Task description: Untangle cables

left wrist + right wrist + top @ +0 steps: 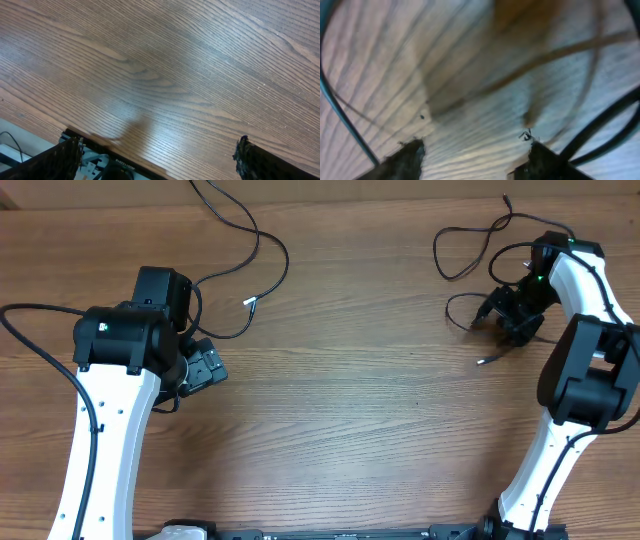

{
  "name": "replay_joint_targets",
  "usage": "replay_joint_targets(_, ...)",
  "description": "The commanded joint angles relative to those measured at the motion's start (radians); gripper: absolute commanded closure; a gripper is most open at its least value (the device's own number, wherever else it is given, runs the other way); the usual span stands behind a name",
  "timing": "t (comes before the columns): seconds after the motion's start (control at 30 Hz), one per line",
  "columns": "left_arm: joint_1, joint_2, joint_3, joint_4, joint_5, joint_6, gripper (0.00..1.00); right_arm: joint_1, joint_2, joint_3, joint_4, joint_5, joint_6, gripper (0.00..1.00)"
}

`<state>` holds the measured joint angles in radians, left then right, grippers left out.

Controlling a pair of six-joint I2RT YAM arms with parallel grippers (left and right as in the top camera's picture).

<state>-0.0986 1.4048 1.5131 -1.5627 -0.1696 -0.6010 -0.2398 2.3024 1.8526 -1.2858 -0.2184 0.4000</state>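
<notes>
Nearest the base, left arm (110,410) and right arm (560,445), white shells with black joints, angled over a brown table (350,430) of long, wavy wood grain. On the left, left gripper (208,367) high over bare wood; in its wrist view, jaws spread wide, rough black fingertips (252,160) at the lower corners, nothing held between them. Just beyond, left cable (257,228), thin and black, slack in open curves, with a small white plug (250,302) near the gripper and the rest running off the far edge. On the right, well apart, right gripper (503,315) set among the loops of right cable (437,252), equally thin and dark; a small silvery tip (483,361) on the near side, a dark tip (505,197) at the far side. Right wrist view badly blurred: jaws apart, black cord arcs (600,130) beside one fingertip (545,160), no cord clearly pinched. Contact with the loops impossible to tell.
</notes>
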Motion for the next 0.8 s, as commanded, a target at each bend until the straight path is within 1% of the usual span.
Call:
replay_joint_targets(0.0,-0.006,0.002,-0.002,0.001,-0.021,-0.016,0.00,0.013,0.010,-0.003,0.021,0.010,0.053,0.47)
replay_joint_targets(0.03,-0.006,0.002,-0.002,0.001,-0.021,-0.016,0.00,0.016,0.010,-0.003,0.029,-0.002,0.054,0.55)
replay_joint_targets(0.07,-0.006,0.002,-0.002,0.001,-0.021,-0.016,0.00,0.020,0.010,-0.003,0.040,-0.018,0.063,0.60)
replay_joint_targets(0.1,-0.006,0.002,-0.002,0.001,-0.021,-0.016,0.00,0.022,0.010,-0.003,0.047,-0.034,0.077,0.65)
replay_joint_targets(0.13,-0.006,0.002,-0.002,0.001,-0.021,-0.016,0.01,0.024,0.010,-0.003,0.058,-0.057,0.092,0.66)
replay_joint_targets(0.27,-0.006,0.002,-0.002,0.001,-0.021,-0.016,0.00,0.027,0.010,-0.003,0.100,-0.117,0.102,0.66)
replay_joint_targets(0.4,-0.006,0.002,-0.002,0.001,-0.021,-0.016,0.01,0.026,0.010,-0.003,0.113,-0.116,0.102,0.65)
replay_joint_targets(0.53,-0.006,0.002,-0.002,0.001,-0.021,-0.016,0.01,0.026,0.010,-0.003,0.103,-0.116,0.101,0.65)
replay_joint_targets(0.63,-0.006,0.002,-0.002,0.001,-0.021,-0.016,0.01,0.026,0.010,-0.003,0.082,-0.114,0.097,0.61)
replay_joint_targets(0.7,-0.006,0.002,-0.002,0.001,-0.021,-0.016,0.00,0.026,0.010,-0.003,0.061,-0.109,0.098,0.61)
replay_joint_targets(0.73,-0.006,0.002,-0.002,0.001,-0.021,-0.016,0.01,0.024,0.010,-0.003,0.053,-0.108,0.098,0.63)
replay_joint_targets(0.77,-0.006,0.002,-0.002,0.001,-0.021,-0.016,0.01,0.020,0.010,-0.003,0.047,-0.108,0.098,0.68)
